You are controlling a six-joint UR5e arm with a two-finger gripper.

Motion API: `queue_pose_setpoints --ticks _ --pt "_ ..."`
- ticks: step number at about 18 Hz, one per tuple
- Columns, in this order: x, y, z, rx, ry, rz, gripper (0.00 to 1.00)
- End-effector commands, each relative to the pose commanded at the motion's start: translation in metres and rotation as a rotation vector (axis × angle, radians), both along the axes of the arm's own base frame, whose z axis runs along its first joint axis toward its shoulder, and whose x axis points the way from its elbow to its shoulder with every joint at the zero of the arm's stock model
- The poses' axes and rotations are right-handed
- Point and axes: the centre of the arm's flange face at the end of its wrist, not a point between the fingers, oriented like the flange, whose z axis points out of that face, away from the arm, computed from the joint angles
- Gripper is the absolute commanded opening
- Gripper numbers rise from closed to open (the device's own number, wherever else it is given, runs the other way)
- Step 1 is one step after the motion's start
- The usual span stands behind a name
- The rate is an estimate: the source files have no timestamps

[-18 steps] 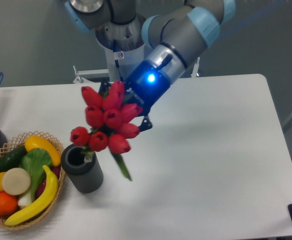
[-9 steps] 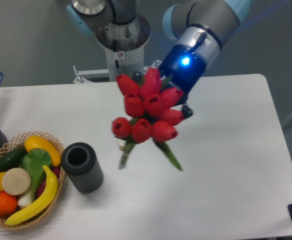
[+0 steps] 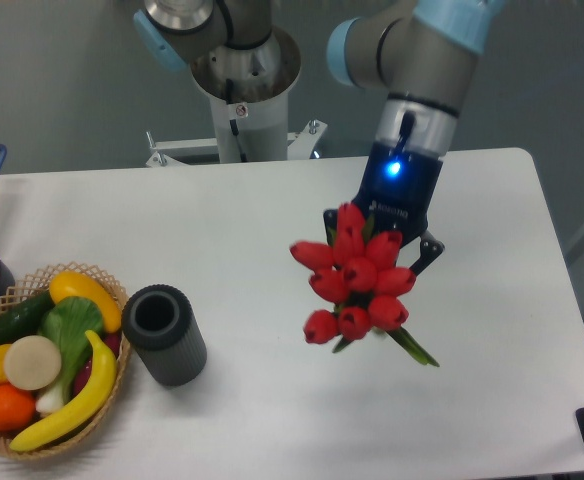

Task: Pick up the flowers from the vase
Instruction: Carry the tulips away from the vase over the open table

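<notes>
My gripper [image 3: 384, 262] is clamped on the flowers [image 3: 356, 285], hanging over the table [image 3: 492, 330], well clear of the vase [image 3: 164, 334]. Worry: the stems are mostly hidden, so a thin grip could let the bunch slip.

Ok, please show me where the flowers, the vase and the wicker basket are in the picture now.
flowers [image 3: 357, 275]: fixed camera view, on a red bud in the middle of the bunch.
vase [image 3: 177, 355]: fixed camera view, on its ribbed dark grey side.
wicker basket [image 3: 102, 275]: fixed camera view, on its woven rim at the upper right.
</notes>
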Motion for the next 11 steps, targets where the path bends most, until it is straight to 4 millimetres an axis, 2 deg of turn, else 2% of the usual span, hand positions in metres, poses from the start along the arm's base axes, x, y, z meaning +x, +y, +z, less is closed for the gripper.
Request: queue_pose_setpoints --ticks 3,6,8,10,11 --pt "-0.006 0.0 -0.005 -0.091 0.029 0.038 0.03" --pt "-0.006 0.025 -0.027 -0.202 0.047 0.029 0.03" --pt "-0.012 0.037 -0.051 -0.284 0.053 0.033 0.04" --pt "-0.018 0.041 -0.069 -0.361 0.065 0.044 0.04" --pt "-0.017 0.043 -0.071 -0.382 0.074 0.044 0.04"
